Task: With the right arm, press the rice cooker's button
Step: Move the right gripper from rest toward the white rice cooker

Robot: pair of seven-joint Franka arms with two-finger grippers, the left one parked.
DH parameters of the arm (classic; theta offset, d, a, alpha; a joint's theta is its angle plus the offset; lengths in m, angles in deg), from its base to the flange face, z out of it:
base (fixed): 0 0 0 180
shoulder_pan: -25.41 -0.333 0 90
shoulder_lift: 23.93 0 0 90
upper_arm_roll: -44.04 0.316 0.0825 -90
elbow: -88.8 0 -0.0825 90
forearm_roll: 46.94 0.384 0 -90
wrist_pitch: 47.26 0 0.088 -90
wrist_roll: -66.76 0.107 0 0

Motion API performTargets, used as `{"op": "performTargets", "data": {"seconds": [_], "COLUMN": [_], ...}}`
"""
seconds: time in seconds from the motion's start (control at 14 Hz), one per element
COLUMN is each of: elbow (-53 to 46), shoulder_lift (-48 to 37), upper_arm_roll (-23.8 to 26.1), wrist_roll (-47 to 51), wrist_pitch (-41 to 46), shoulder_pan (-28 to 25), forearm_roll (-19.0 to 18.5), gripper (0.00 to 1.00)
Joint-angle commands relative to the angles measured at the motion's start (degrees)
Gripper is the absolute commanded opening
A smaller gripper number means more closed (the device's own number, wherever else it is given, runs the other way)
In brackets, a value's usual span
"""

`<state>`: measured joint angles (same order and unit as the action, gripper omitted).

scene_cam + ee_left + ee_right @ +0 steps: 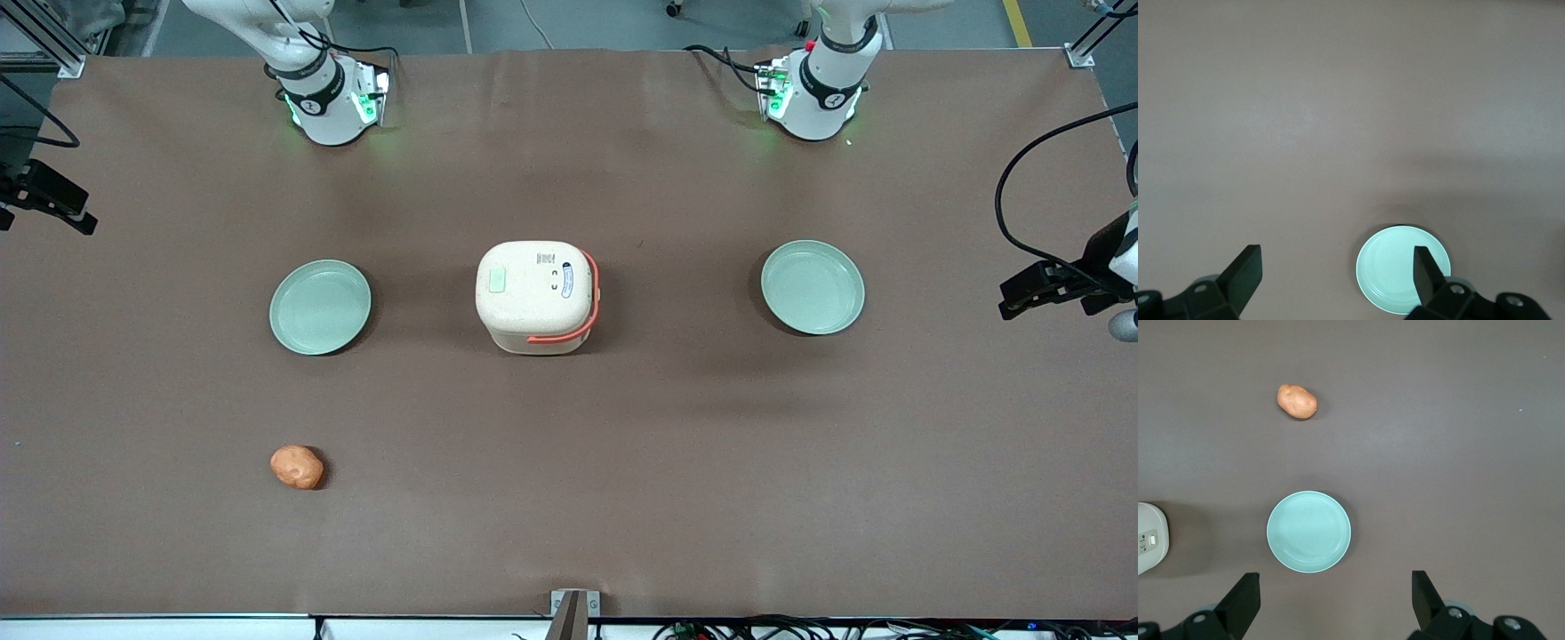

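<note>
Now | pincer (pixel 1331 600) spread, high above plate (pixel 1309 531) | rice cooker (pixel 536 296) untouched

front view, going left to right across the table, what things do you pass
potato and pale green plate at about the same spot, so no order between them → rice cooker → second green plate. The right arm's end effector hangs open above the first plate.
</note>
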<state>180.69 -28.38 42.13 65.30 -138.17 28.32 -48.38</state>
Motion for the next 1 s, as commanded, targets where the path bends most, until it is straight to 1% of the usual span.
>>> {"op": "performTargets", "data": {"seconds": [0.0, 0.14, 0.21, 0.29, 0.43, 0.5, 0.57, 0.71, 0.79, 0.93], "elbow": [0.9, 0.7, 0.7, 0.8, 0.9, 0.9, 0.9, 1.0, 1.0, 1.4], "shoulder_lift": [-1.0, -0.7, -0.7, -0.7, -0.1, 0.7, 1.7, 3.6, 4.8, 6.4], "upper_arm_roll": [0.8, 0.8, 0.9, 0.9, 1.4, 1.3, 1.3, 1.3, 1.3, 1.3], "wrist_roll": [0.1, 0.0, 0.0, 0.0, 0.9, 1.1, 1.5, 2.4, 3.6, 9.3], "wrist_pitch": [0.5, 0.4, 0.6, 0.9, 1.1, 1.1, 1.2, 1.5, 1.3, 0.7], "shoulder_pan": [1.3, 1.3, 1.1, 0.9, -0.2, -2.2, -3.5, -7.0, -8.7, -14.2], "forearm_roll": [0.1, 0.1, 0.1, 0.1, 0.2, 1.4, 2.9, 7.1, 7.5, 7.5], "gripper": [1.0, 0.99, 0.88, 0.63, 0.23, 0.14, 0.09, 0.05, 0.05, 0.03]}}
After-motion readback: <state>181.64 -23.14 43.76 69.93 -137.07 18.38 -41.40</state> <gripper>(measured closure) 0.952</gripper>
